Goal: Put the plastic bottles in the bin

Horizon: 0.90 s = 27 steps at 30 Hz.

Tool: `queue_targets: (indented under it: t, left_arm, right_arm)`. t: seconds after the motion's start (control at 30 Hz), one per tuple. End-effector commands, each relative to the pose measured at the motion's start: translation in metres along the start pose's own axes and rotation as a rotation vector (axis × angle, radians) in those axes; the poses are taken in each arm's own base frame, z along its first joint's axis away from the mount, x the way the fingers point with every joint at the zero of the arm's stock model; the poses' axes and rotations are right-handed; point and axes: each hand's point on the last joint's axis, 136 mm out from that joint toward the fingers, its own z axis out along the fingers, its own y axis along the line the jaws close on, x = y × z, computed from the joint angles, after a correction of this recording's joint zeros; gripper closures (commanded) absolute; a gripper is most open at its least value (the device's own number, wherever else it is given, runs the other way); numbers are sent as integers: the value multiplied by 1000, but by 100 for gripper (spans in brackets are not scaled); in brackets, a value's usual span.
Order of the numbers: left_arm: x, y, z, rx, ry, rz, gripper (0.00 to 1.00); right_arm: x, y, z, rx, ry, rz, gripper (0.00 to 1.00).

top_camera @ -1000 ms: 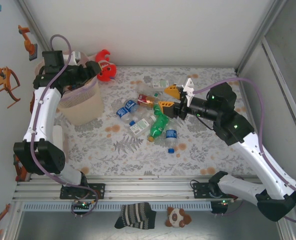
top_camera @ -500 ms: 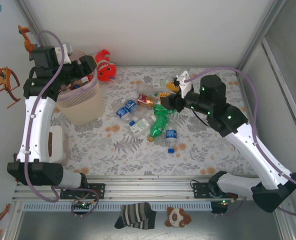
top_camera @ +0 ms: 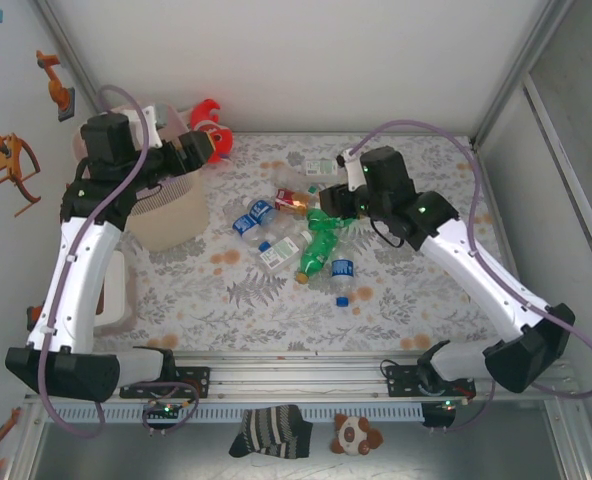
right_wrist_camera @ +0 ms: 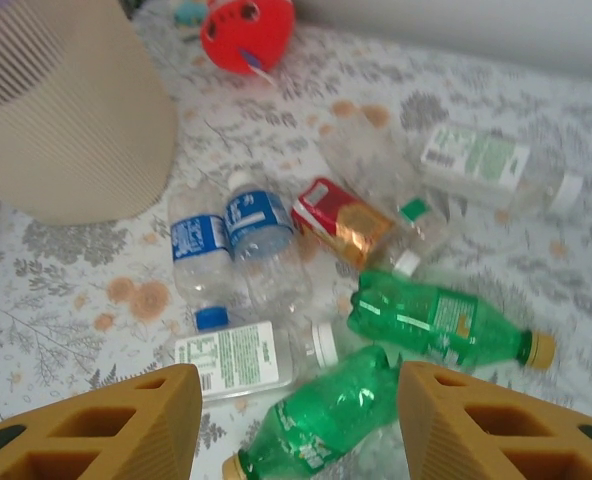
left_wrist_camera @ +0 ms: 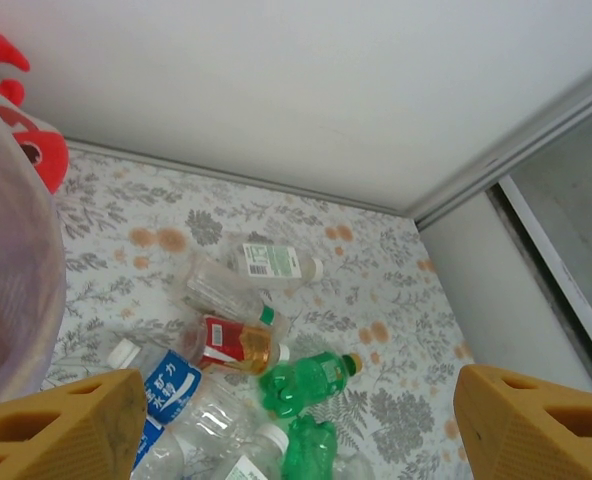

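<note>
- From above, the left gripper [top_camera: 192,150] hangs at the rim of the upright bin [top_camera: 161,225], next to the fish toy [top_camera: 211,138]; the right gripper [top_camera: 328,197] sits over the far edge of the heap of plastic bottles [top_camera: 296,235]
- The left wrist view brings its fingers [left_wrist_camera: 66,425] close: two orange ribbed wedges spread wide, with nothing between them; the bottles lie ahead of the gap and the bin's wall curves up just outside the left-hand finger
- In the right wrist view the fingers [right_wrist_camera: 126,425] stand apart with a clear gap, pinching nothing
- A green bottle [right_wrist_camera: 321,405] lies in that gap, its long axis slanting, its yellow cap toward the left-hand finger
- A second green bottle [right_wrist_camera: 441,320] lies crosswise just past the right-hand fingertip, cap pointing right
- A clear bottle with a white label [right_wrist_camera: 236,355] lies crosswise off the left-hand fingertip, white cap toward the gap
- Farther ahead of the gap lies a crushed red-labelled bottle [right_wrist_camera: 341,220]; two blue-labelled bottles [right_wrist_camera: 226,225] lie side by side, running lengthwise away from the fingers
- The bottles are thin, crumpled, glossy plastic; the bin's wall is pale, ribbed and tapered; the table [top_camera: 396,290] has a matt flowered print
</note>
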Motion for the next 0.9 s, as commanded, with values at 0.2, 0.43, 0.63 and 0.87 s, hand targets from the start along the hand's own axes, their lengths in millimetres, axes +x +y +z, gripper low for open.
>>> queue_targets:
  t: [0.2, 0.43, 0.63, 0.87]
  left_arm:
    - [10, -7, 0, 72, -16, 48, 20]
    - [16, -7, 0, 86, -14, 44, 20]
    - [18, -5, -3, 75, -13, 41, 20]
    - [17, -7, -6, 79, -26, 40, 21]
  right_arm:
    - [103, -39, 46, 163, 264, 266, 46]
    - [160, -51, 68, 198, 422, 333, 38]
    - [183, -65, 82, 240, 450, 339, 28]
    - [199, -79, 97, 264, 482, 364, 28]
